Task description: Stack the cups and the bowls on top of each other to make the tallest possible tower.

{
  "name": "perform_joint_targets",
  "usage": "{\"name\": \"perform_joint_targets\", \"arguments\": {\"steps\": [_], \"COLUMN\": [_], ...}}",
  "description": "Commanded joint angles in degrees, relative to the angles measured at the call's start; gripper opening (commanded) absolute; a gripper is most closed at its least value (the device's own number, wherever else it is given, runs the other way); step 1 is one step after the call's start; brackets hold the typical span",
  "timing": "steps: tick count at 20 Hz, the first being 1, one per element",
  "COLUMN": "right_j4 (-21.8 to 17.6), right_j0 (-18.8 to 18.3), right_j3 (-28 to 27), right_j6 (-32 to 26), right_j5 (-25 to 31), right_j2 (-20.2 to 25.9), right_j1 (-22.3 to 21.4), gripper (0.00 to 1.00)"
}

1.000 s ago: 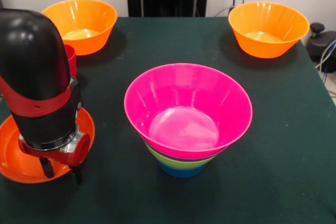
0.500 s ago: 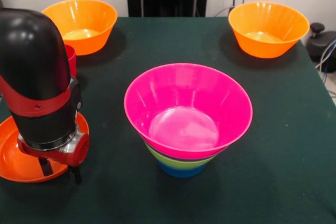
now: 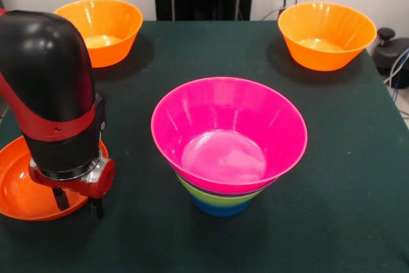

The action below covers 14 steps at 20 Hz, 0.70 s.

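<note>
The tower stands mid-table: a big pink bowl [image 3: 229, 126] nested on top, a lime green bowl [image 3: 214, 197] under it and a small blue bowl [image 3: 221, 208] as base. Two large yellow-orange bowls sit at the back, one left [image 3: 102, 27] and one right [image 3: 326, 33]. A wide orange bowl [image 3: 19, 190] lies at the front left. My gripper [image 3: 78, 203] hangs over its right rim, open, one finger [image 3: 61, 197] inside the bowl and the other outside. No cups show; the arm hides the spot behind it.
The black and red arm [image 3: 51, 87] fills the left side and blocks the view behind it. A black device [image 3: 391, 49] with cables sits off the table's right edge. The table is dark green cloth [image 3: 345, 177].
The gripper shifted slightly right. The wide orange bowl slid a little left. A red cup seen behind the arm earlier is now covered by it.
</note>
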Motion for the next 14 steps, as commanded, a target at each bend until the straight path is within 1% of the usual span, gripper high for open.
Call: {"name": "perform_joint_targets", "arguments": {"steps": [1,5,8,14], "right_j4": [-3.02,-2.26,-1.84,-1.33], "right_j0": [2.62,3.33,3.63,3.66], "right_j3": [7.72,8.95,8.05,7.01], "right_j6": [-3.58,-1.57,-0.40,-1.00], "right_j5": [5.06,4.40,4.77,5.69], "right_j2": [0.25,-0.64,-1.05,-1.73], "right_j1": [-0.76,-1.23,-0.65,-0.31], "gripper": [1.00,1.00,1.00,1.00]}}
